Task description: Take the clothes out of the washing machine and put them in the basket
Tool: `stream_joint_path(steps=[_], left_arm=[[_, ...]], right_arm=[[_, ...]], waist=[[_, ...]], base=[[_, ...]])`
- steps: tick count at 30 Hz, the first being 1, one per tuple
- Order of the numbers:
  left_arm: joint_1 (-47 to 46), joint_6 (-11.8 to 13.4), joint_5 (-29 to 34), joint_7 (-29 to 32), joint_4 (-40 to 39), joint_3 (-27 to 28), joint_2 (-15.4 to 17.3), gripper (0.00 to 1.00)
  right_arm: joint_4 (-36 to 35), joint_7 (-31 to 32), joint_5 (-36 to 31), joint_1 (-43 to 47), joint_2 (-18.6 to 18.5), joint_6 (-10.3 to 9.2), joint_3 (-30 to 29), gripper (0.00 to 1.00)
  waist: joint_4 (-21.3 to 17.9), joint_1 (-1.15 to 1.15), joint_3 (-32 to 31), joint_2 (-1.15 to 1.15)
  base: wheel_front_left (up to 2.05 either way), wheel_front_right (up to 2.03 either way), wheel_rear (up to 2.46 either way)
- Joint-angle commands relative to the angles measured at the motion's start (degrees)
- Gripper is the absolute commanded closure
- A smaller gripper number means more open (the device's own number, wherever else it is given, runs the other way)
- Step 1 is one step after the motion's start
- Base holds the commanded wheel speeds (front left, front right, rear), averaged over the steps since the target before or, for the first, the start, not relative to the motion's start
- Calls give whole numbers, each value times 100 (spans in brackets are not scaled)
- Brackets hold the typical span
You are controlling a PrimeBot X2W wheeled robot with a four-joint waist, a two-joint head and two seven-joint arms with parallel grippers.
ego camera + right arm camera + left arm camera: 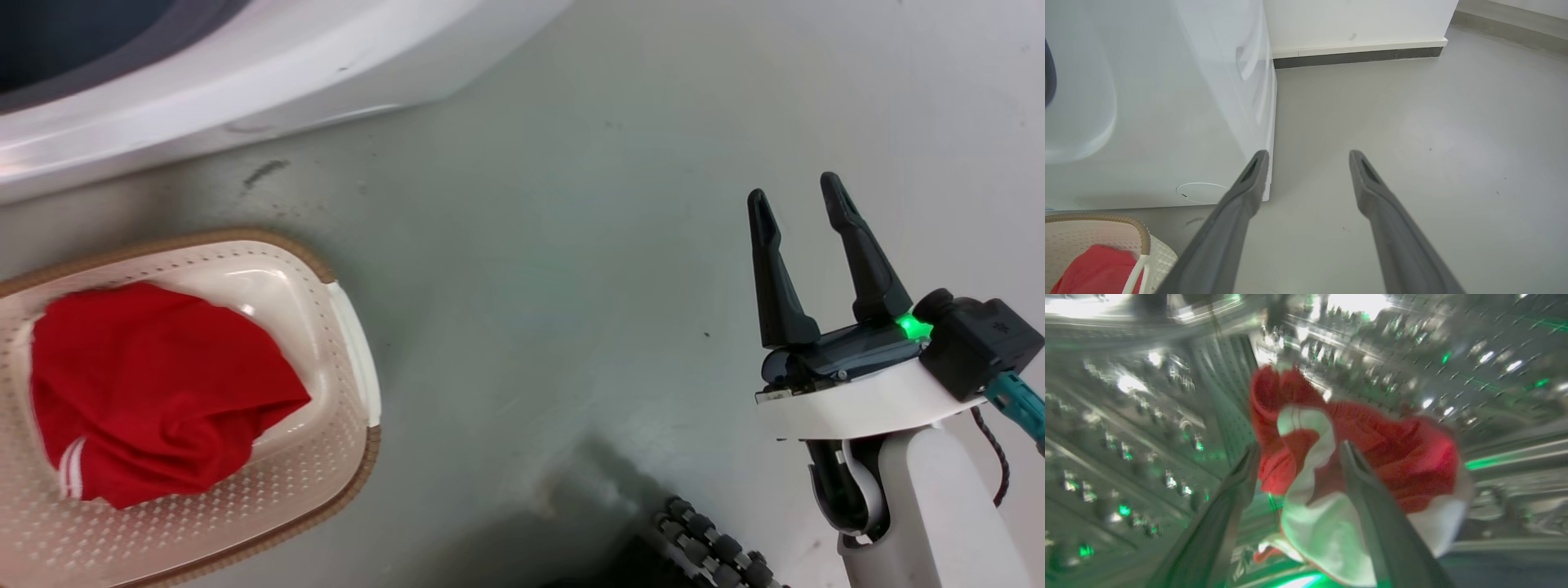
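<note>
The basket (347, 327) stands on the floor (571, 286) just before the washing machine (245, 73), at the left, with one garment (155, 384) lying in it. The right pincer (794, 187) hangs over the floor, well right of the basket. Inside the drum (1126, 437), the other garment (1392, 457) lies partly between the left pincer's (1300, 446) fingers

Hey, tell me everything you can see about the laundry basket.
The basket is cream-white plastic dotted with small holes, a rounded rectangle with a brown rim and a white handle at one end. It stands upright on the grey floor before the washing machine, partly cut off by the picture's edge. A crumpled red garment with white stripes lies inside it. Nothing else is seen touching it.
</note>
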Motion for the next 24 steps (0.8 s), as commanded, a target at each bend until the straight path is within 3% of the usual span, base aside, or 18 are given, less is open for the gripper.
stream_joint_path(steps=[1,4,8,16,17,18,19,24], left_arm=[[-19,69,1,128,89,-10,2,0],[-217,190,160,583,227,-180,96,0],[-180,363,70,754,365,-120,68,0],[-21,344,33,766,464,-208,28,0],[-17,325,40,767,471,-225,19,47],[-17,310,40,762,478,-239,13,86],[-25,313,17,721,478,-227,5,100],[-104,391,-46,451,483,-120,-2,100]], right_arm=[[26,-13,14,-67,13,-6,11,0],[57,-12,41,-76,14,-6,67,0],[41,-12,121,-105,11,-6,102,0],[7,-12,97,-44,11,-6,21,0],[5,-12,94,-43,11,-6,10,0],[2,-12,90,-47,11,-6,4,0],[3,-12,85,-54,11,-6,-5,0],[49,-12,95,-151,11,-6,1,0]], waist=[[-124,-1,130,0],[-187,-1,240,0],[-272,-1,356,0],[-237,-1,446,0],[-229,-1,454,0],[-224,-1,461,0],[-220,-1,467,0],[-211,-1,458,0]], base=[[0,0,0],[0,0,0],[0,0,0],[0,0,0],[0,0,0],[0,0,0],[0,0,0],[0,0,0]])
